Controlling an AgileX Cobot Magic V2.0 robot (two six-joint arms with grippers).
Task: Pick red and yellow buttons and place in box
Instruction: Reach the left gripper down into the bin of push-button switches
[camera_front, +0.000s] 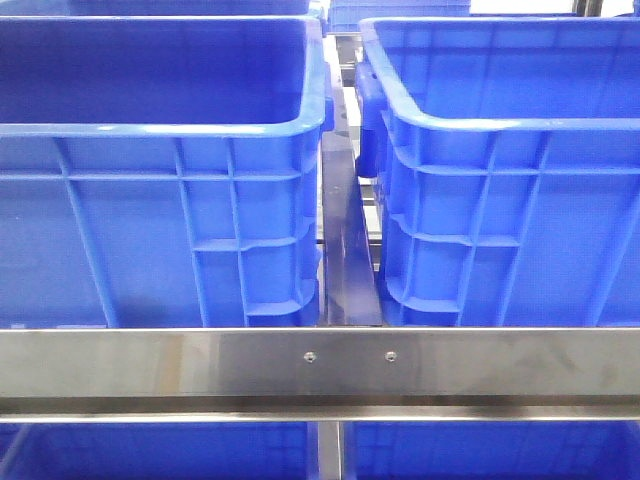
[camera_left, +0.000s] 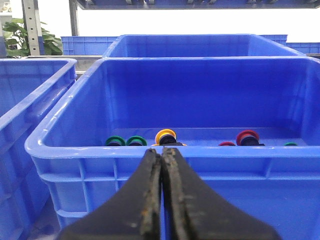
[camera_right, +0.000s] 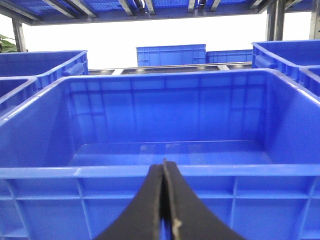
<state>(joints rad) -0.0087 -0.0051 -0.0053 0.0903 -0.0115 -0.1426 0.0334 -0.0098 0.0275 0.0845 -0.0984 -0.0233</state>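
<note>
In the left wrist view a blue crate (camera_left: 90, 151) holds the buttons on its floor: a yellow button (camera_left: 166, 135) near the middle and a red button (camera_left: 248, 136) to one side, with a second red one (camera_left: 227, 144) barely showing over the rim. My left gripper (camera_left: 162, 151) is shut and empty, outside the crate's near wall at rim height. The right wrist view faces an empty blue box (camera_right: 75, 171). My right gripper (camera_right: 163, 163) is shut and empty, just outside its near wall. Neither gripper shows in the front view.
Green buttons (camera_left: 115, 141) (camera_left: 136, 141) lie beside the yellow one. The front view shows two tall blue crates (camera_front: 150, 128) (camera_front: 500, 125) side by side with a narrow gap, behind a steel rail (camera_front: 320, 365). More blue crates stand around and behind.
</note>
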